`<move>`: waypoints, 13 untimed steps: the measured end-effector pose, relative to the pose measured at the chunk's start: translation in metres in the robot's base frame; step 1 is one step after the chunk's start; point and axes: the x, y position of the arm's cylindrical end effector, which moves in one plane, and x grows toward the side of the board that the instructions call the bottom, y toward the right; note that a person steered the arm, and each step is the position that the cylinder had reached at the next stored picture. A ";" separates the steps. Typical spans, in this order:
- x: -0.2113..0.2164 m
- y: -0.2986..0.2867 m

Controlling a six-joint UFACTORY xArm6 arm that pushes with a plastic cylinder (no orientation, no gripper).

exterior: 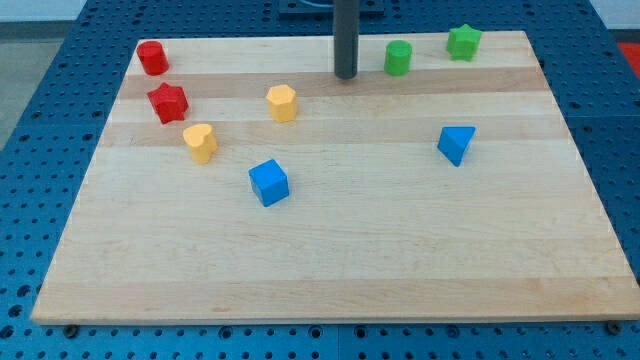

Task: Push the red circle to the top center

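The red circle (pixel 152 57) sits at the board's top left corner. My tip (pixel 346 76) stands at the top centre of the board, far to the right of the red circle and not touching any block. A red star (pixel 168 102) lies just below the red circle. A green circle (pixel 398 57) stands a little to the right of my tip.
A green star (pixel 463 42) sits at the top right. A yellow hexagon (pixel 283 103) and a yellow heart (pixel 200 142) lie left of centre. A blue cube (pixel 269 182) is below them. A blue triangle (pixel 456 144) is at the right. The wooden board (pixel 330 270) rests on a blue pegboard.
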 end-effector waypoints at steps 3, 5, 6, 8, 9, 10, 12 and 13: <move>0.001 -0.076; 0.016 -0.315; -0.006 -0.344; -0.027 -0.259; -0.033 -0.304; -0.065 -0.238; -0.041 -0.117; -0.052 -0.187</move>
